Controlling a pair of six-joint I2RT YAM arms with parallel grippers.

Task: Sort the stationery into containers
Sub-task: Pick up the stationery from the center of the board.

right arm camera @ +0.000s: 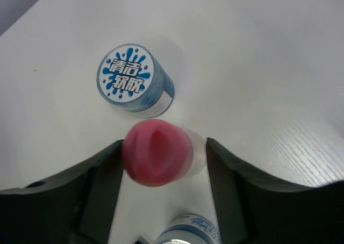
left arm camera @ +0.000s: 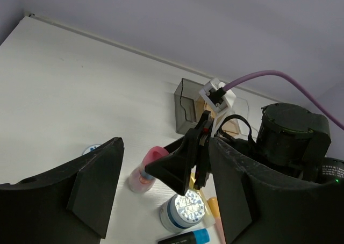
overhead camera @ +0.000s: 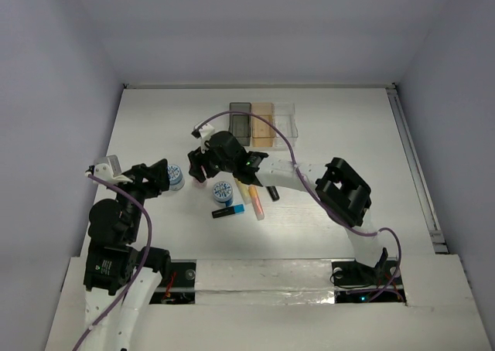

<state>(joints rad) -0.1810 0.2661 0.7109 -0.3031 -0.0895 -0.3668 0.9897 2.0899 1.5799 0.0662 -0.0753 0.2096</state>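
A small pink bottle [right arm camera: 158, 158] leans between the fingers of my right gripper [right arm camera: 164, 144], which is open around it; the left finger touches the pink cap. The bottle also shows in the left wrist view [left arm camera: 141, 178]. One blue-and-white jar of cleaning gel stands just left of it, at the tips of my left gripper [overhead camera: 165, 175], which is open and empty. The second jar stands to the right. A blue-black highlighter [overhead camera: 228, 210], yellow and orange highlighters [overhead camera: 251, 198] and a pink-black one [overhead camera: 272, 192] lie nearby. The dark grey [overhead camera: 240, 123], amber [overhead camera: 263, 124] and clear [overhead camera: 285, 121] bins stand behind.
The right arm [overhead camera: 344, 192] stretches across the table from the right base. A purple cable [overhead camera: 271, 131] arcs over the bins. A metal rail [overhead camera: 414, 173] runs along the table's right edge.
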